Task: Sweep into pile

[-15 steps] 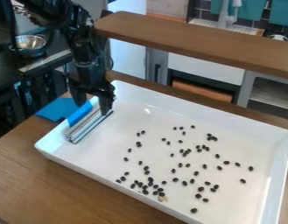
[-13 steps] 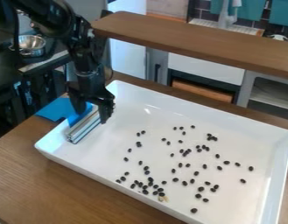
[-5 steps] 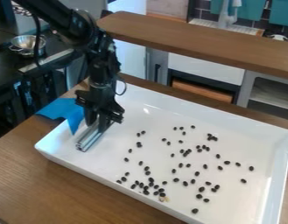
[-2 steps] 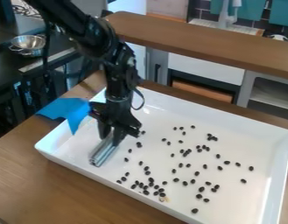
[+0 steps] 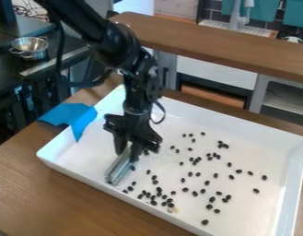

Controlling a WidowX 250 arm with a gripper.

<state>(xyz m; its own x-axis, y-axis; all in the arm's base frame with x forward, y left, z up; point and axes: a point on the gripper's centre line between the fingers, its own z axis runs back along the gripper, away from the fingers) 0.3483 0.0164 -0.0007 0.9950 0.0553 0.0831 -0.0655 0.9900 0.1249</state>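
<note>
One gripper (image 5: pixel 128 154), black, pinched a silvery ribbed bar (image 5: pixel 120 167) between its fingers, low in a white tray (image 5: pixel 73 159); the bar's lower end lay near the front wall. Many dark beans (image 5: pixel 158 189), scattered, some just beside the bar; pale bits (image 5: pixel 172 209) among the front cluster. One blue sheet (image 5: pixel 70 115), draped over the tray's left rim. One wooden shelf (image 5: pixel 227 46), behind. One metal bowl (image 5: pixel 30 44), well apart.

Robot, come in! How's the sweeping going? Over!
Gripper closed on metal bar. Beans scattered across tray, not piled. Blue sheet over tray's edge, away from beans.
</note>
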